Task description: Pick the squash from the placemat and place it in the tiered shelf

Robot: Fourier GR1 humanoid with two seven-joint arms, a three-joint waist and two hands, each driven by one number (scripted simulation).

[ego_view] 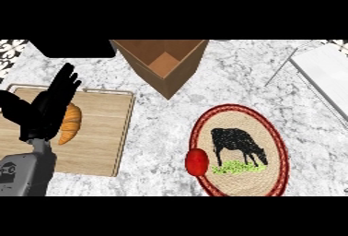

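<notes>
The squash (196, 162), a small red rounded thing, sits on the left rim of the placemat (270, 138), half overhanging onto the marble counter (163, 138). Up and left of the placemat stands a brown open box (163, 64); up and right of it lies a white structure (326, 69), possibly the tiered shelf. Far left of the placemat, the left hand (48, 108) hovers with fingers spread wide, holding nothing, over a croissant (70, 123) on a cutting board (102, 133). No right hand shows. A sideways nudge could roll the squash off the rim.
</notes>
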